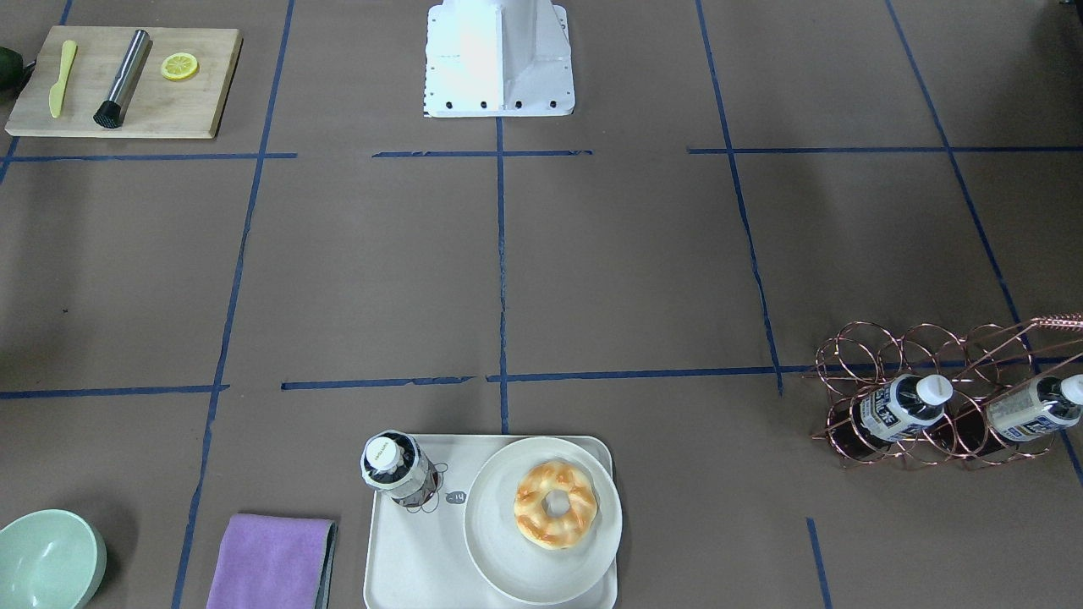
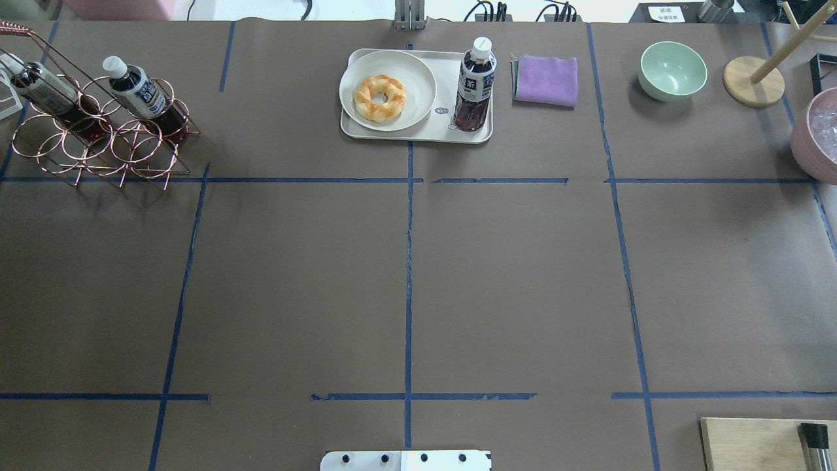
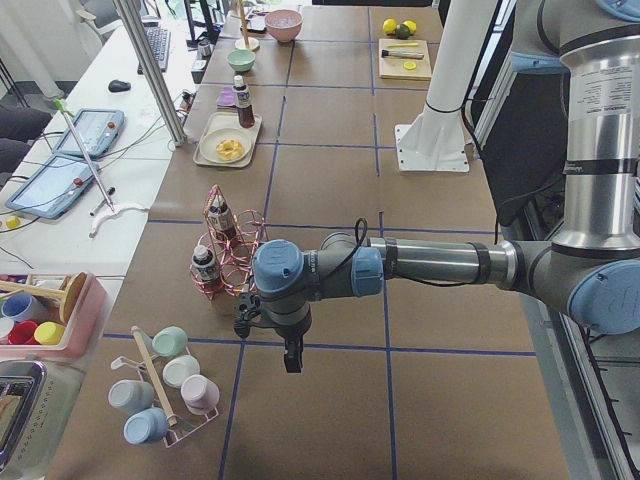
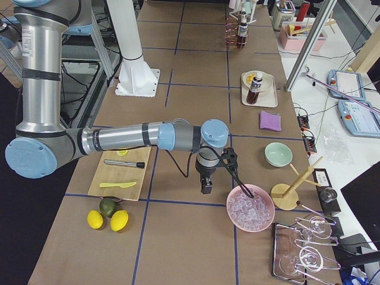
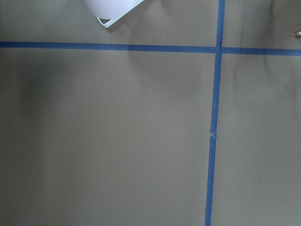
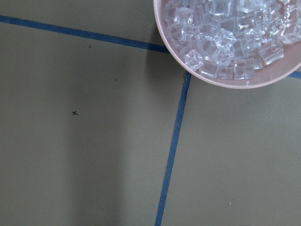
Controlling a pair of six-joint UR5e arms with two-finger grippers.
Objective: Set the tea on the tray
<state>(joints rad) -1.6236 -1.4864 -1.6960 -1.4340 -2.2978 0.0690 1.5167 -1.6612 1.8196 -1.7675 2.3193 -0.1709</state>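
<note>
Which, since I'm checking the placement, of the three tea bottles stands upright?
All three do. One is standing on the tray, beside the plate. The other two bottles stand upright in the copper wire rack.

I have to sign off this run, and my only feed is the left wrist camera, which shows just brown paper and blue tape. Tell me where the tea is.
Observer: One tea bottle stands upright on the tray, beside the plate that holds the doughnut.
Operator: Now place the left gripper for me.
Observer: In the exterior left view, the left gripper hangs over the table close to the copper wire rack, far from the tray. I cannot tell whether it is open or shut.
</note>
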